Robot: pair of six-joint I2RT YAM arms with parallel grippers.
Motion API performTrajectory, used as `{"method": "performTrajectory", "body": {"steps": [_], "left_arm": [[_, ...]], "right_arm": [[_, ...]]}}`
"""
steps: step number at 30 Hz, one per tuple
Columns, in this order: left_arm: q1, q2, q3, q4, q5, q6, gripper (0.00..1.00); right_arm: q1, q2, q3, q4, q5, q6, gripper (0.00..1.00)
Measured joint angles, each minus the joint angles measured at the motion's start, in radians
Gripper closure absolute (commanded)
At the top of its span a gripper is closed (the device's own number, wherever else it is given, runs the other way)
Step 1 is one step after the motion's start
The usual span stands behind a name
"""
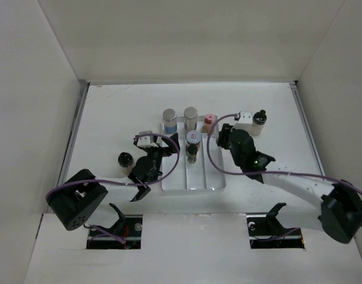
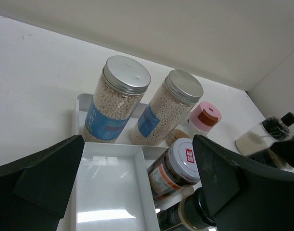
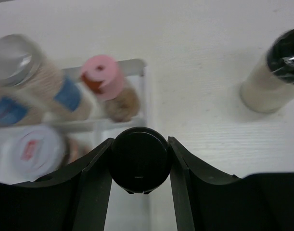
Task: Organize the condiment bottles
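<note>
**A:** Condiment bottles (image 1: 191, 118), where are they?
**B:** Mostly at the far end of the white tray (image 1: 176, 177): two silver-capped jars (image 2: 126, 74), with a pink-capped bottle (image 3: 101, 72) beside them. A beige bottle (image 1: 259, 123) stands on the table (image 1: 109, 112), right of the tray.
**A:** The right gripper (image 3: 140, 140)?
**B:** Clamped on a black-capped bottle (image 3: 139, 163) (only its cap shows) at the tray's right wall.
**A:** The left gripper (image 2: 138, 144)?
**B:** Fingers wide apart over the tray's left compartment, holding nothing.

White divided tray (image 1: 174, 177) — white table (image 1: 109, 112)
</note>
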Motion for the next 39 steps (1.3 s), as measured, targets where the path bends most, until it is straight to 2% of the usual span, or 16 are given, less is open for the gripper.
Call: {"method": "performTrajectory", "body": {"steps": [3,6,10,17,19,22,25,28,31,34,36,39], "left_arm": [[0.0,0.003,0.0,-0.001,0.006,0.0,0.0],[0.0,0.005,0.0,0.0,0.008,-0.002,0.0],[0.0,0.005,0.0,0.0,0.008,-0.004,0.0],[0.0,0.005,0.0,-0.001,0.008,-0.005,0.0],[0.0,0.005,0.0,-0.001,0.008,-0.005,0.0],[0.0,0.005,0.0,0.0,0.008,-0.006,0.0],[-0.001,0.005,0.0,-0.001,0.008,-0.006,0.0],[0.0,0.005,0.0,-0.001,0.008,-0.006,0.0],[0.0,0.005,0.0,-0.001,0.008,-0.006,0.0],[0.0,0.005,0.0,-0.001,0.008,-0.007,0.0],[0.0,0.005,0.0,-0.001,0.008,-0.007,0.0],[-0.001,0.005,0.0,-0.001,0.008,-0.007,0.0]], "right_arm": [[0.153,-0.14,-0.054,-0.026,-0.002,0.032,0.62],[0.296,-0.169,-0.06,-0.057,-0.007,0.066,0.61],[0.438,-0.114,-0.059,-0.077,-0.014,0.094,0.61],[0.5,0.078,-0.058,-0.071,0.004,0.106,0.61],[0.52,0.103,-0.048,-0.046,0.029,0.105,0.56],[0.544,0.114,-0.048,-0.032,0.053,0.111,0.35],[0.554,0.115,-0.049,-0.035,0.06,0.122,0.22],[0.556,0.097,-0.05,-0.051,0.063,0.126,0.15],[0.556,0.027,-0.057,-0.08,0.063,0.129,0.13],[0.525,-0.113,-0.085,-0.094,0.059,0.133,0.13],[0.439,-0.208,-0.104,-0.091,0.062,0.142,0.13],[0.206,-0.269,-0.109,-0.069,0.08,0.162,0.11]]}}
